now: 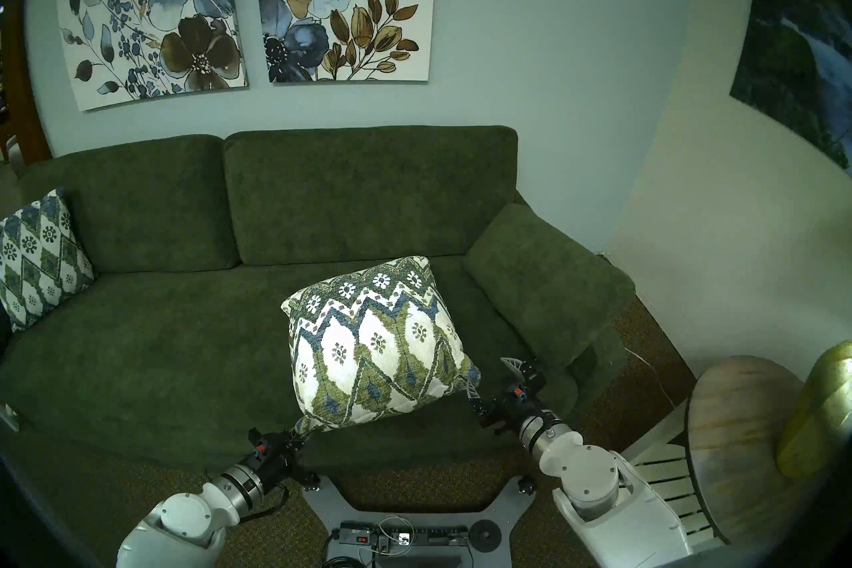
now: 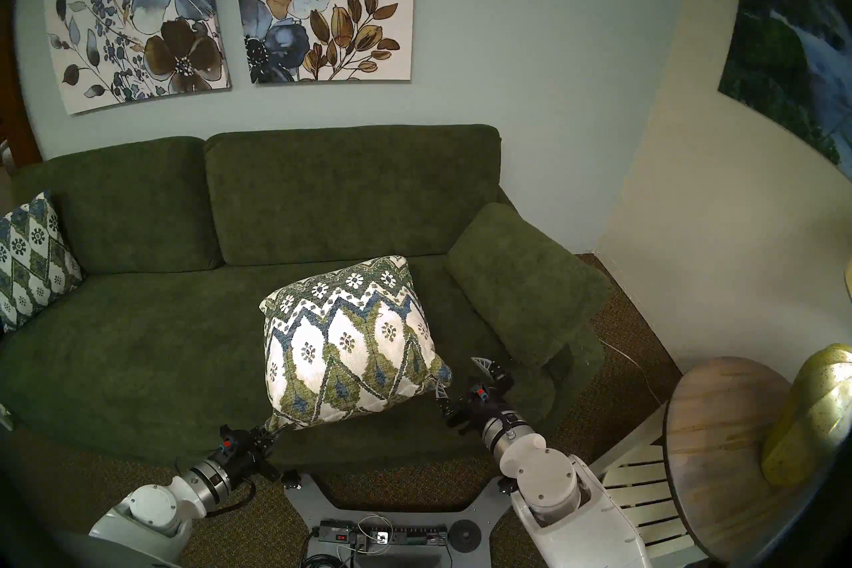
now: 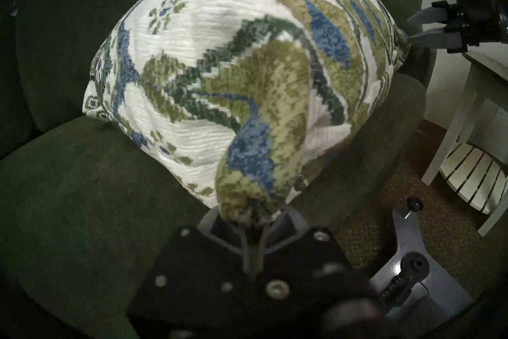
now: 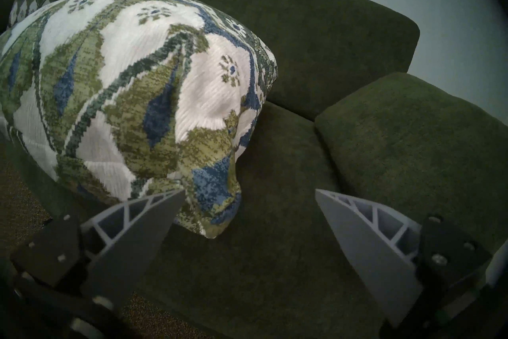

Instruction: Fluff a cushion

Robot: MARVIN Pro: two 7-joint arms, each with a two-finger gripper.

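While the cushion (image 1: pixel 375 339) sits on the sofa (image 1: pixel 152 350) seat, left gripper (image 1: pixel 295 438) pinches its near corner; right gripper (image 1: pixel 495 378) gapes empty beside the other corner (fluffing barely begun).

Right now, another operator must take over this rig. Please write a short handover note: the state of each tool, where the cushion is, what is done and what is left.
Left tool: shut on the near-left corner of the patterned cushion.
Right tool: open; the cushion's near-right corner lies between its fingers, not yet gripped.
Cushion: on the green sofa, seat right of middle, near edge at the seat's front, far edge apparently on the seat. The second patterned cushion at the sofa's left end is not the target.
Done: one corner gripped.
Left: probably close the right tool on its corner, then lift, shake to plump, and set back.
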